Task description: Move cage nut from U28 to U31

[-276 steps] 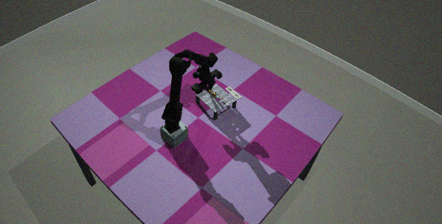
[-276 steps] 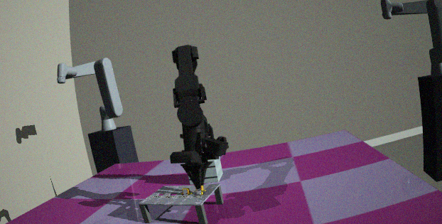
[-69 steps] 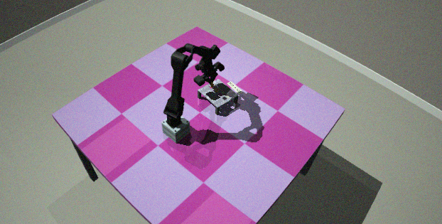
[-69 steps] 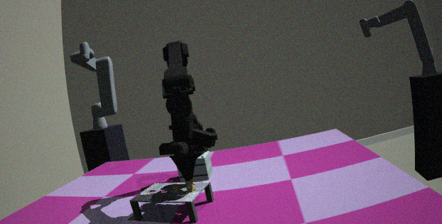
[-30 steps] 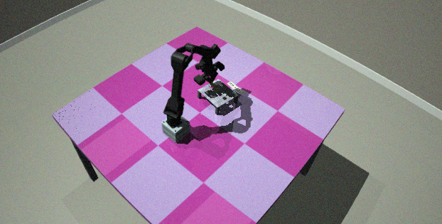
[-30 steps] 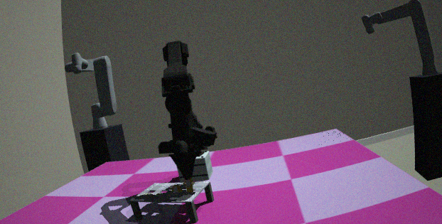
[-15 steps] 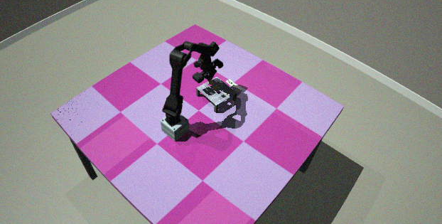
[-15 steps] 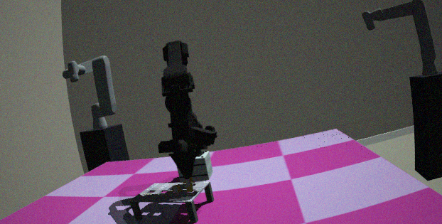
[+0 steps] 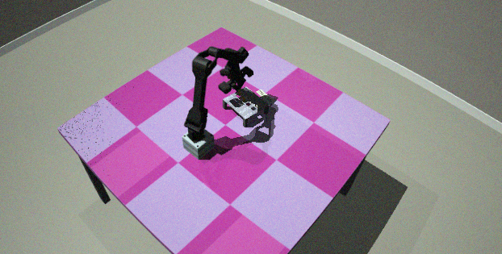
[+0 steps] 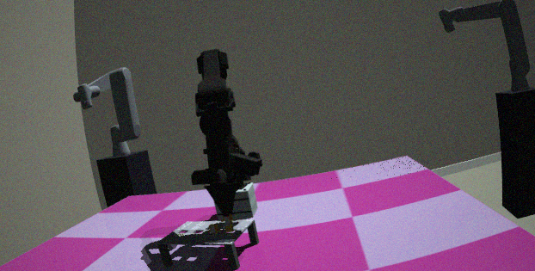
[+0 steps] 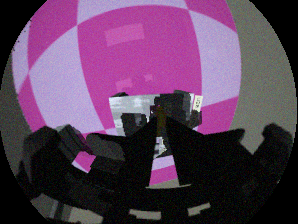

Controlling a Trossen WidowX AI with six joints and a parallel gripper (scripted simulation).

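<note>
Gripper in exterior view: pointing down at the rail, tips narrow and closed on the nut, to judge by the brownish piece at the tips. Held at or just above the plate, right of its middle in that view; seating impossible to tell. To judge as lifting or placing: uncertain, with hole numbers unreadable. At risk, if not yet free: a wing snagging under the plate edge, from pulling up crooked. At risk on insertion: a nut jammed askew, from slight tilt or offset over U31, or one wing left folded, from too shallow a push. Also possible: a bump to the other nut, not surely distinguishable, from wide fingers on opening. Farther out: white tag beside the rail, at right in wrist view; dark shadow across the plate, likely to mask a misjudged hole.
</note>
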